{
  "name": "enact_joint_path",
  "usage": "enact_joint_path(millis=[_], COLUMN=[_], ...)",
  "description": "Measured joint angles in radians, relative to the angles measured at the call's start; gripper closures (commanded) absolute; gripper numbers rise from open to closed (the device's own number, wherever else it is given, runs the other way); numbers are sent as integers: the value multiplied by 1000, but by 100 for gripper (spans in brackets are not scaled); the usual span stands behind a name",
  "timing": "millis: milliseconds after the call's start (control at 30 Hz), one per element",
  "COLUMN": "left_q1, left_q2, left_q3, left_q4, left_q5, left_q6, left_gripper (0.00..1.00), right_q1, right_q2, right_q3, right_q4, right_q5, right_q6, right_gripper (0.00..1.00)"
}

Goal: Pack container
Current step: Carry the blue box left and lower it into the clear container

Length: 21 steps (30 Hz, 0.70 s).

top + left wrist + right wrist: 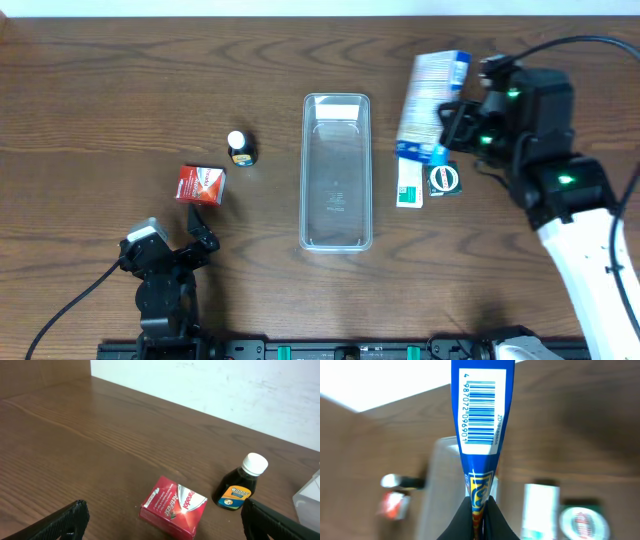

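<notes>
Our right gripper pinches the blue-and-white packet by its edge, ready for carrying. The container lies empty mid-table, just beside it; our left gripper idles, fingers spread.

Overhead straight down on table; left wrist view slanted, right wrist view close.
From left wrist, looking across to red box and bottle, shared with overhead; from right wrist, hard against blue packet, container blurred behind.
</notes>
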Motion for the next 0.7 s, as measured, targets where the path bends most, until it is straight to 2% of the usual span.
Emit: enact_joint_path(millis=[200,333,500,700], left_q1=[0,0,0,0], left_q2=[0,0,0,0], left_q3=[0,0,0,0], left_q4=[0,0,0,0], left_q5=[0,0,0,0], left_q6=[0,0,0,0], left_gripper=[2,2,2,2], right_q1=[180,254,277,277], right_q2=[131,246,391,488], right_q3=[0,0,0,0], right_q4=[142,172,217,284], right_q5=[-5,20,35,37], right_q6=[118,180,215,230], right_gripper=[93,91,89,86])
